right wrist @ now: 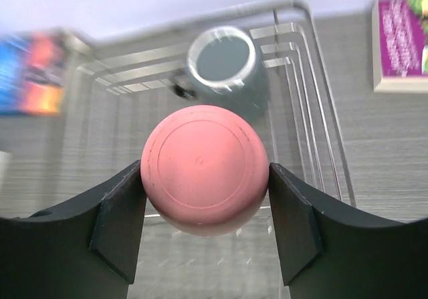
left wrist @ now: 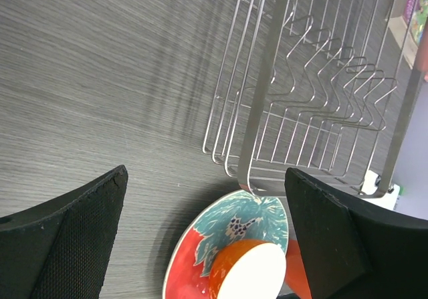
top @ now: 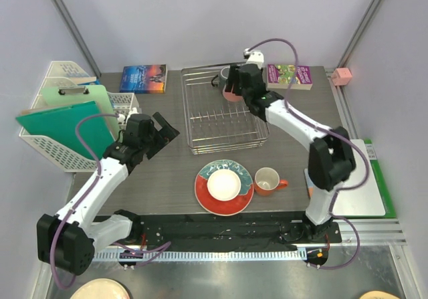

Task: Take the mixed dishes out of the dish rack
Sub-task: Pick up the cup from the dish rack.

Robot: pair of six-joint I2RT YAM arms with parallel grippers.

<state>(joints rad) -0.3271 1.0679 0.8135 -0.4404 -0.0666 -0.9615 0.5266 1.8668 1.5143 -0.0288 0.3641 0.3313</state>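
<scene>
Now: right arm has the pink cup, two pieces not yet unloaded.

Inside the dish rack [top: 227,149], the right gripper [right wrist: 206,195] is clamped on the pink handleless cup [right wrist: 204,168], one pad on each side and the base facing the wrist camera. The dark grey mug [right wrist: 224,68] stands just behind it. The left gripper [left wrist: 206,178] hangs wide apart, holding nothing, over the table [top: 167,172] left of the rack. The likely risks: the cup's smooth, curved wall could slide between the flat pads, or a tilted lift could bump the grey mug or snag the rack's wires. By count there are two mugs, one cup, one plate and one bowl. One cup and one mug sit in the rack. The teal plate [top: 245,172], the orange-and-white bowl [top: 224,185] on it, and the orange mug [top: 267,180] beside it are out.
</scene>
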